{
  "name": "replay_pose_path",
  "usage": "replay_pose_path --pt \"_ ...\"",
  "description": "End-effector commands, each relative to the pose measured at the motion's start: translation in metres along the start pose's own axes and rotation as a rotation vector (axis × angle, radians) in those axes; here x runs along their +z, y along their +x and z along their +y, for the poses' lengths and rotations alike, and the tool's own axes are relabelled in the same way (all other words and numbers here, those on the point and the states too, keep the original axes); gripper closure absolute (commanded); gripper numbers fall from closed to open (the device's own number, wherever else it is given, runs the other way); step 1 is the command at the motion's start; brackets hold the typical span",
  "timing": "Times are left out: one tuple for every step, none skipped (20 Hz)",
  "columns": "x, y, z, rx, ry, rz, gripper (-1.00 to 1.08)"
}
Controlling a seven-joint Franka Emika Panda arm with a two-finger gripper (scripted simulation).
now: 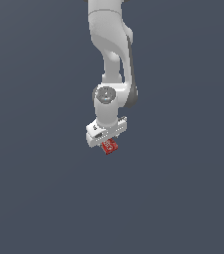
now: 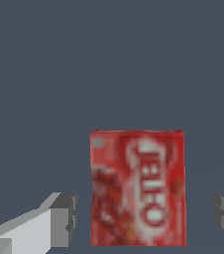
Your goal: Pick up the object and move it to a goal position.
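Nearest the wrist camera, the gripper (image 2: 142, 213) stands spread apart: one grey finger (image 2: 64, 218) sits on one side of the red box (image 2: 138, 188) and the other on the far side, each with a plain gap between pad and box. So the claw is not clamped on anything. The box lies flat between the fingers, its white lettering facing up.

From the exterior view, the gripper (image 1: 105, 135) hangs directly above the red box (image 1: 110, 146), which peeks out just under the white hand. Whether the fingertips have reached box level I cannot tell.

My judgement: the approach and lining-up look done. Closing on the box, lifting it and carrying it to the goal remain; no goal marker shows in either view.
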State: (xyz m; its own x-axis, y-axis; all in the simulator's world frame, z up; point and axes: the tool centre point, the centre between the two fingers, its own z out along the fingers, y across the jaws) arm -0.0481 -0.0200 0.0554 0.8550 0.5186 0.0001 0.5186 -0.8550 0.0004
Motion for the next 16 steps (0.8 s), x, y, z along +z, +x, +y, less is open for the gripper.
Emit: replay_pose_path --pt "0.011 -0.001 -0.001 -0.001 0.001 -0.001 -0.92" --pt "0.016 -0.001 0.000 -0.001 0.001 -0.001 -0.92" --pt "0.021 -0.001 -0.001 -0.002 0.001 0.000 -0.92" --pt "0.026 -0.001 -0.001 -0.003 0.001 0.000 -0.92" --pt "0.030 -0.001 -0.001 -0.003 0.000 0.000 -0.92" --pt "0.033 -0.001 -0.001 -0.003 0.000 0.000 -0.92" --pt "0.036 -0.001 -0.001 -0.003 0.000 0.000 -0.92" --pt "0.038 -0.001 -0.001 -0.004 0.000 0.000 -0.92" --pt "0.039 0.000 -0.001 -0.004 0.000 0.000 -0.92" --pt "0.040 0.000 0.000 -0.004 0.000 0.000 -0.92" --pt "0.040 0.000 0.000 -0.004 0.000 0.000 -0.92" --pt "0.040 0.000 0.000 -0.004 0.000 0.000 1.08" --pt "0.040 0.000 0.000 -0.004 0.000 0.000 1.08" --pt "0.040 0.000 0.000 -0.004 0.000 0.000 1.08" --pt "0.040 0.000 0.000 -0.004 0.000 0.000 1.08" --pt "0.040 0.000 0.000 -0.004 0.000 0.000 1.08"
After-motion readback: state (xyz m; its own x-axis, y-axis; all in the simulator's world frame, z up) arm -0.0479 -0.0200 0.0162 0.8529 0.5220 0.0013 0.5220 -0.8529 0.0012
